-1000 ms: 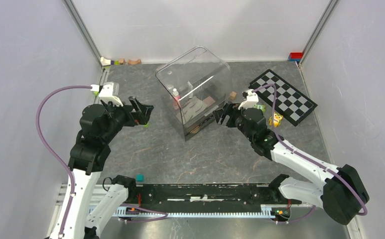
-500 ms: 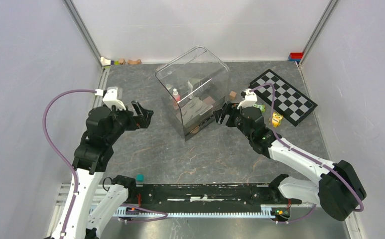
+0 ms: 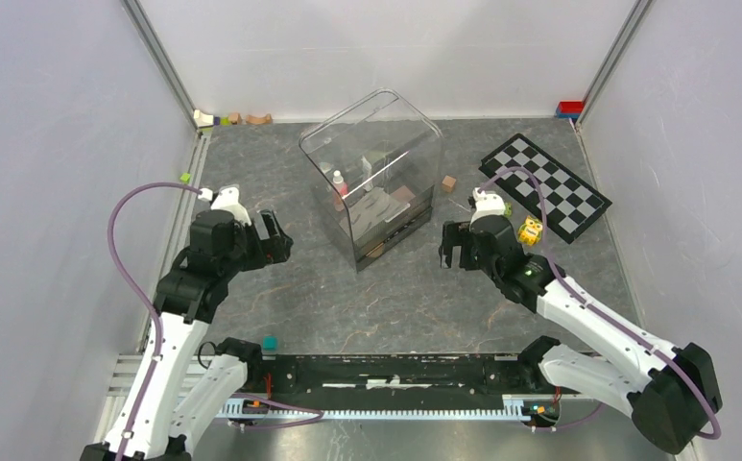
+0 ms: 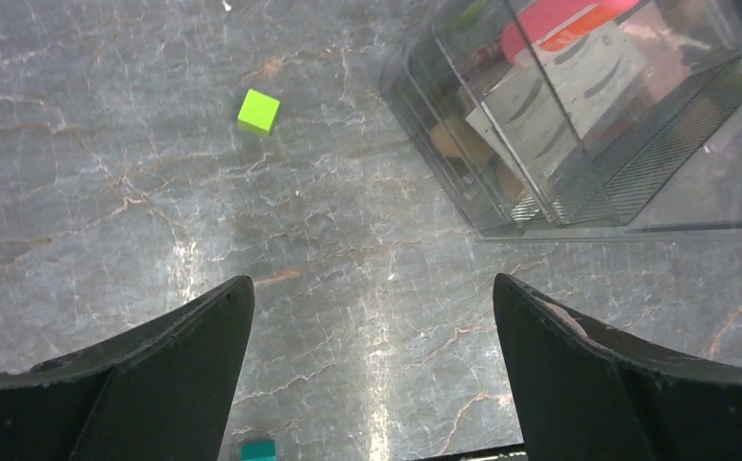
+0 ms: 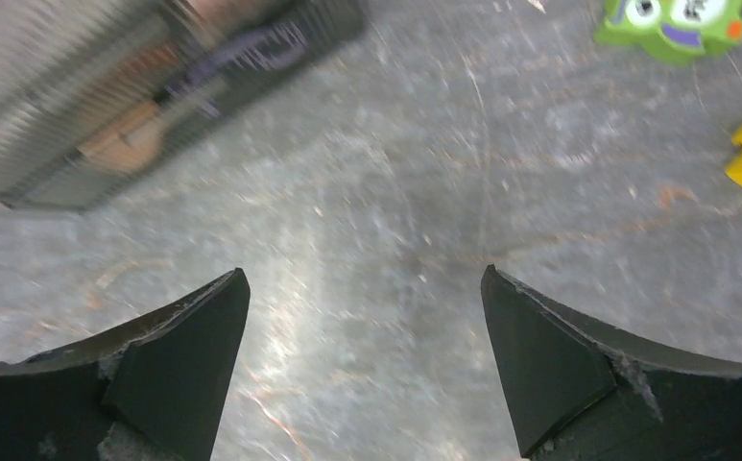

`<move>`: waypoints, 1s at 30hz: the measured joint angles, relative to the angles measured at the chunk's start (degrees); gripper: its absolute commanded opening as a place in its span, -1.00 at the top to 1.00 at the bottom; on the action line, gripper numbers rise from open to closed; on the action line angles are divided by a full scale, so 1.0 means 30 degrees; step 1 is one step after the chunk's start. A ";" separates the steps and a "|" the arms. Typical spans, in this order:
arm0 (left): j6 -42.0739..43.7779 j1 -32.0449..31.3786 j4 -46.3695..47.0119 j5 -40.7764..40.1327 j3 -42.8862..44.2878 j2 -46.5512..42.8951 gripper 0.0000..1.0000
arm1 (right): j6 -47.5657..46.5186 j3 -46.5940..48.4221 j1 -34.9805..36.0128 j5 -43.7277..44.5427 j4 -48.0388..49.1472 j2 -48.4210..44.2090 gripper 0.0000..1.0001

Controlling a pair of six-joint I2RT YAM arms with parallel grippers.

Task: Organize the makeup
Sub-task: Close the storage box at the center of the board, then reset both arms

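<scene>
Beside the clear box (image 3: pixel 386 120), left gripper (image 3: pixel 273 238) and right gripper (image 3: pixel 455 252) point downward, jaws spread, empty.

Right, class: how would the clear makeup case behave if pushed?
The clear makeup case looks rigid and glossy, so it would probably slide rather than flex. It stands tall; a high push might tip it. The makeup inside may shift.

Grey marbled table (image 3: pixel 395 298) from above.
A clear organiser box (image 3: pixel 376 173) stands at centre, a checkerboard (image 3: pixel 544 187) at upper right with a yellow toy (image 3: pixel 532 230) and a green toy (image 5: pixel 674 24) beside it; a lime cube (image 4: pixel 258 110) lies left, a teal cube (image 3: pixel 270 342) at bottom.
</scene>
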 measured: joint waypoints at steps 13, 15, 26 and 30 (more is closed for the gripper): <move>-0.2346 0.0000 -0.0962 -0.2055 -0.0954 0.1297 -1.00 | -0.0969 -0.0503 -0.0007 0.0044 -0.4240 -0.1552 -0.96; -0.2856 0.0000 -0.1137 -0.2608 -0.0954 0.1661 -1.00 | -0.0962 -0.0772 -0.0007 0.0168 -0.4335 -0.1566 -0.96; -0.3381 0.0000 -0.2120 -0.3730 0.0270 0.2193 -1.00 | -0.1064 -0.1858 -0.0007 -0.0102 -0.5093 -0.0029 -0.96; -0.3082 0.0000 -0.2157 -0.3300 0.0415 0.2608 -1.00 | -0.1268 -0.1858 0.0000 -0.0743 -0.5158 0.0168 -0.96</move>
